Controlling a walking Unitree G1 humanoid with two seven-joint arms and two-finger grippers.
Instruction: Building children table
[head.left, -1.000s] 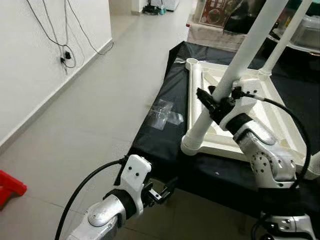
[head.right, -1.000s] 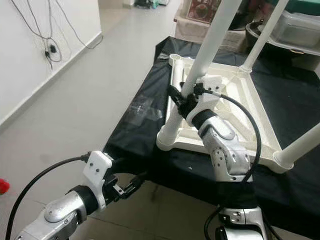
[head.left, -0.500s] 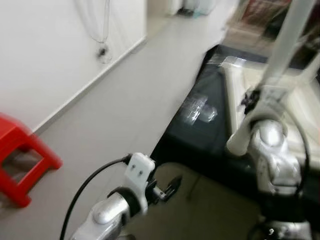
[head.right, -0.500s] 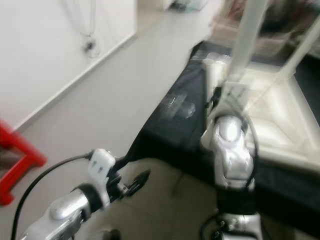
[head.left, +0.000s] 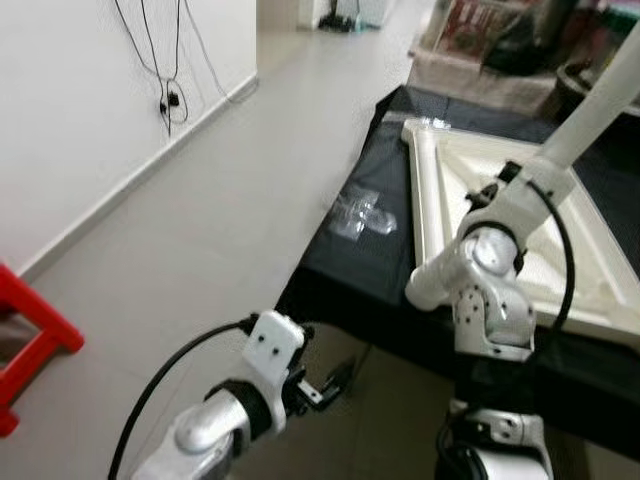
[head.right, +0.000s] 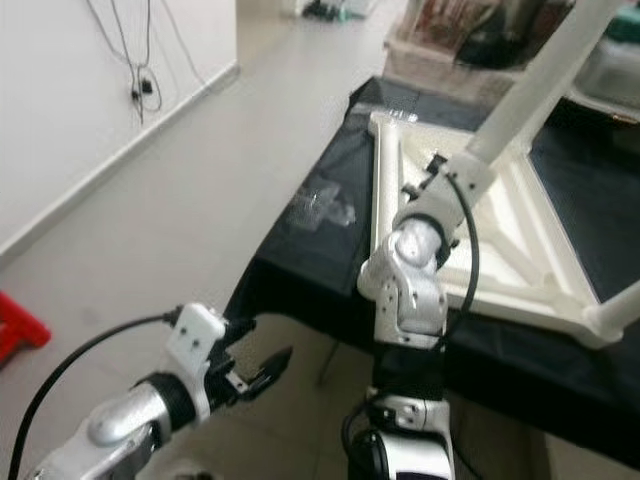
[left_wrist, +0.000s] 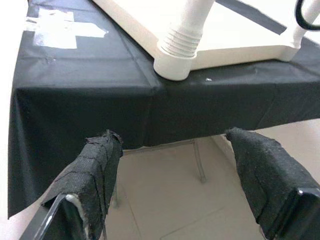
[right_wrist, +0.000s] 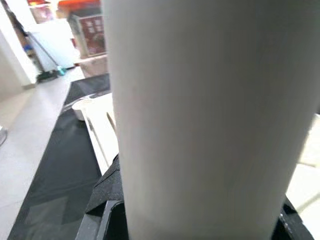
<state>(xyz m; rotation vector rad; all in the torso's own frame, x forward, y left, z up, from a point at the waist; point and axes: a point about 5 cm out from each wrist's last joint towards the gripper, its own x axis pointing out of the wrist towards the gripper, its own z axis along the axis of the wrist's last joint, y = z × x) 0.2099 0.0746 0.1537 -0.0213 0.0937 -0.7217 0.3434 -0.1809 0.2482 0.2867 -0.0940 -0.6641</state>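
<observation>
Turning at the white leg (head.right: 520, 95), the right claw (head.right: 436, 172) is clenching it, while the left claw (left_wrist: 175, 175) is hanging released below the table (head.left: 340, 262).

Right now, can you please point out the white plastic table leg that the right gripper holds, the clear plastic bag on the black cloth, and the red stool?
white plastic table leg (head.right: 530, 85), right eye view, middle of the tube.
clear plastic bag (head.left: 362, 213), left eye view, bag's centre.
red stool (head.left: 35, 345), left eye view, its slanted leg.
</observation>
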